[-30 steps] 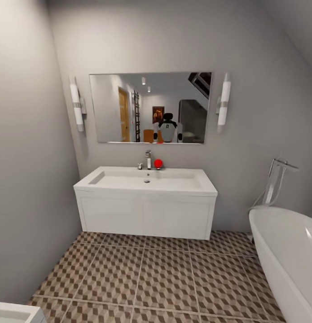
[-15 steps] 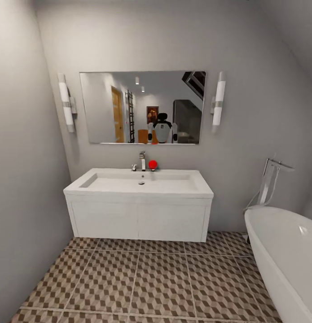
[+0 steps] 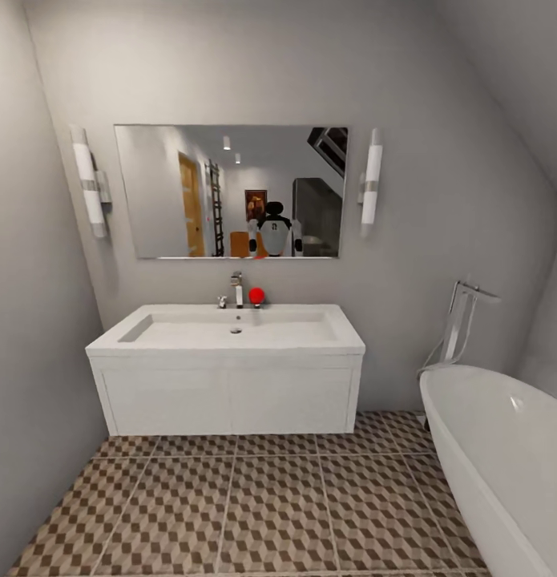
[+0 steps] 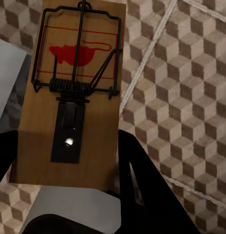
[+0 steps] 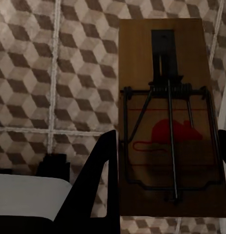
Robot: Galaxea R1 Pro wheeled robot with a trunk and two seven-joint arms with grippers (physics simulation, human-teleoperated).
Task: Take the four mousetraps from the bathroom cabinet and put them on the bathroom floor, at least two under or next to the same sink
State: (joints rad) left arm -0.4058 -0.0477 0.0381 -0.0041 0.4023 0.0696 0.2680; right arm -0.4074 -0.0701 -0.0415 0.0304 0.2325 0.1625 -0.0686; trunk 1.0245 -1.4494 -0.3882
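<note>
head view faces the sink (image 3: 226, 332) over the bathroom floor (image 3: 270, 513), each gripper clamped on 1 mousetrap, left (image 4: 74, 92) and right (image 5: 169, 122), presumably for laying beside it.

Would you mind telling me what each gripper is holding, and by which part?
Each holds a mousetrap between its fingers: the left gripper by the board's latch end, the right gripper by the printed-mouse end.

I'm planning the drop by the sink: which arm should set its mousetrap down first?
Either, no clear edge. The left gripper holds a mousetrap and the right gripper holds another mousetrap, both over the tiled floor. The sink is straight ahead, centred.
</note>
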